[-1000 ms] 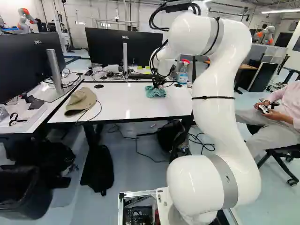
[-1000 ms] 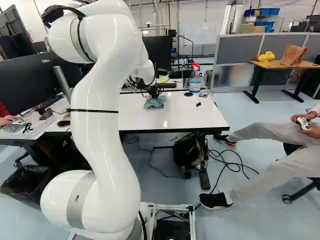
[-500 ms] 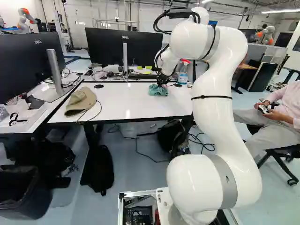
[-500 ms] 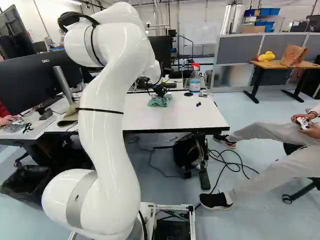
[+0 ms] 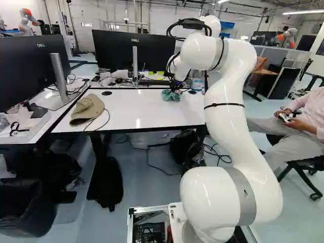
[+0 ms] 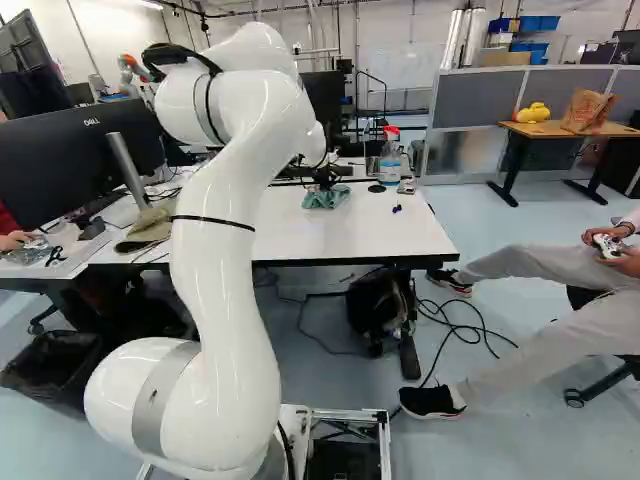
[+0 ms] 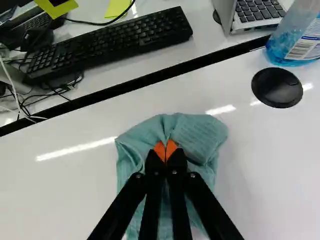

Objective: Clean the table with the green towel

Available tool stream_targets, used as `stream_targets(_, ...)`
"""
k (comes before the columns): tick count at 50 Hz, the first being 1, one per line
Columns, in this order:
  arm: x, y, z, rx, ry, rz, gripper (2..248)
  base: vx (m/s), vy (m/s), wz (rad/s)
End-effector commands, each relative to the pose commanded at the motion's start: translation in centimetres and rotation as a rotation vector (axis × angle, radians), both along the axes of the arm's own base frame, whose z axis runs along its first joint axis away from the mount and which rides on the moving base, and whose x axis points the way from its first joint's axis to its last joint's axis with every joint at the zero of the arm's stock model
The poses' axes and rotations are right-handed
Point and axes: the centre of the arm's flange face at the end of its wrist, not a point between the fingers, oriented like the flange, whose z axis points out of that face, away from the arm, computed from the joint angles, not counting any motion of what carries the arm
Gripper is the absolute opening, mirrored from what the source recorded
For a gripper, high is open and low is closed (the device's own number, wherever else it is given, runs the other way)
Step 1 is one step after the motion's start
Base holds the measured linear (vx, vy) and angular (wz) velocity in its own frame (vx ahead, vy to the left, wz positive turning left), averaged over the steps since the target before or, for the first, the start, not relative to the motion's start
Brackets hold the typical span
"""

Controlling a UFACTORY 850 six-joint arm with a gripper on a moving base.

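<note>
1. Gripping the green towel [image 7: 202, 135] in the black gripper [image 6: 325, 184], with finger ends drawn nearly together and a fold of cloth pinched between the orange pads [image 7: 171, 149].
2. Pressed down into the middle of the cloth, with towel bunched around the fingertips and spread out under the fingers.
3. Located on the white table [image 5: 136, 114], toward its far edge, right of the middle in the left base view.
4. Reaching out over the table with the white arm [image 5: 225, 119], bent high above the base.
5. In the wrist view, beyond the towel: a dark gap, then a black keyboard [image 7: 110, 42] and part of a laptop [image 7: 257, 11].
6. Near the towel, on the same table: a round black disc [image 7: 277, 87], just beside a clear spray bottle [image 6: 390, 165] with red top and blue liquid.
7. Well apart from the towel, near the table's left end in the left base view: a tan hat [image 5: 87, 109], next to a thin cable [image 5: 107, 120].
</note>
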Motion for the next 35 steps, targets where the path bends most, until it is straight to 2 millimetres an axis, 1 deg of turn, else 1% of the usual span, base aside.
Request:
stream_targets(10, 1.1, 1.5, -0.2, -0.001, -0.012, 0.020, 23, 0.000, 0.000, 0.000)
stream_targets(16, 1.2, 2.5, -0.2, -0.001, -0.012, 0.034, 23, 0.000, 0.000, 0.000)
stream_targets(24, 0.6, 3.7, -0.1, 0.000, -0.004, 0.050, 23, 0.000, 0.000, 0.000)
stream_targets(35, -1.0, 4.8, 0.2, 0.001, 0.014, 0.064, 23, 0.000, 0.000, 0.000)
